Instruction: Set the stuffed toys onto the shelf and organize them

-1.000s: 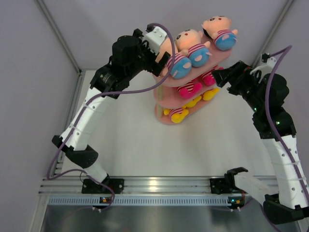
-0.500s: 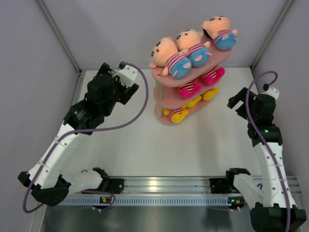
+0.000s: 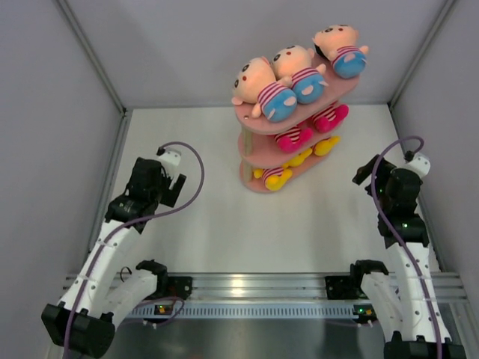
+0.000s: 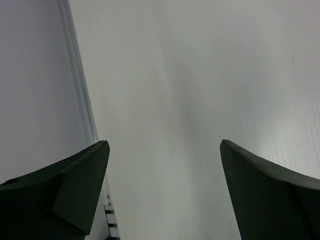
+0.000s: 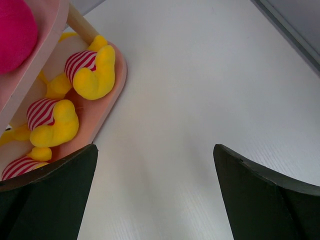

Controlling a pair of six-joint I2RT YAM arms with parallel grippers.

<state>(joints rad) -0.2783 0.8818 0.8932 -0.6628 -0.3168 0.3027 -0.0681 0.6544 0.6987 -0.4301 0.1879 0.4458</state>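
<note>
Top external: white table (image 3: 224, 224), grey walls (image 3: 187, 45), shelf (image 3: 249, 178) at back; L pincer (image 4: 164, 144), R pincer (image 5: 155, 147) apart.

We see a white tabletop (image 3: 224, 224) enclosed by pale grey walls (image 3: 45, 112), a metal rail (image 3: 254, 288) glinting along its near edge.

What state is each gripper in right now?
Left gripper: open, holding nothing.
Right gripper: open, holding nothing.
</note>
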